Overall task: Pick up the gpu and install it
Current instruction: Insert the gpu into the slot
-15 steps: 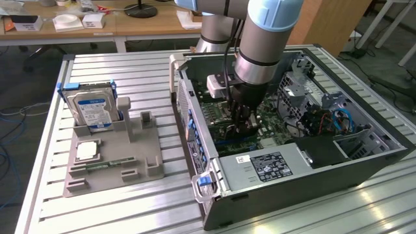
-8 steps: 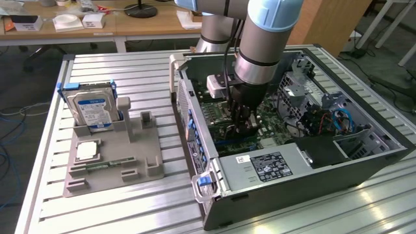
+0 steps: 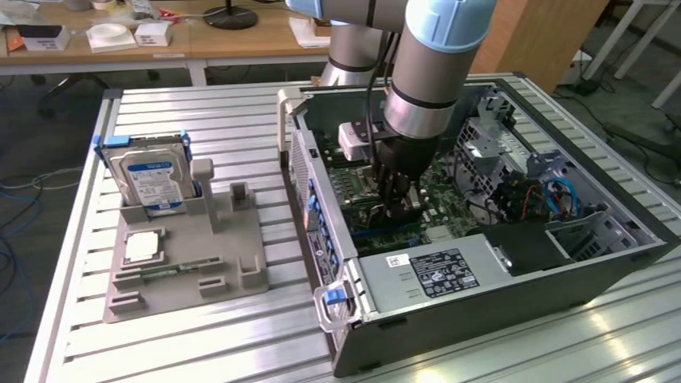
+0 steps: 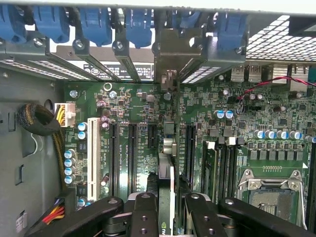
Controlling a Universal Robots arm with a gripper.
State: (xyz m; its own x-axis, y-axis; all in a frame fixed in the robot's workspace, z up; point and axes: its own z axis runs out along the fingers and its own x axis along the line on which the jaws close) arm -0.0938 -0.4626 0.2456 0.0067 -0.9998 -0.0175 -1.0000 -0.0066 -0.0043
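My gripper (image 3: 399, 209) reaches down inside the open computer case (image 3: 596, 263), just over the green motherboard (image 3: 368, 191). In the wrist view the gpu (image 4: 167, 143) shows edge-on as a thin dark card. Its silvery bracket (image 4: 172, 52) sits up against the row of rear slot covers. The card stands upright between two black expansion slots (image 4: 132, 148). Whether it is seated in a slot I cannot tell. The gripper (image 4: 166, 192) is shut on the gpu, with one black finger (image 4: 147, 210) on each side of the card's edge.
A grey fixture tray (image 3: 181, 291) on the slatted table holds a hard drive (image 3: 155, 179), a silver chip (image 3: 142, 246) and a green memory stick (image 3: 181, 267). Inside the case are the power supply (image 3: 436, 271), a CPU socket (image 4: 269, 190), blue slot latches (image 4: 94, 22) and cable bundles (image 4: 39, 121).
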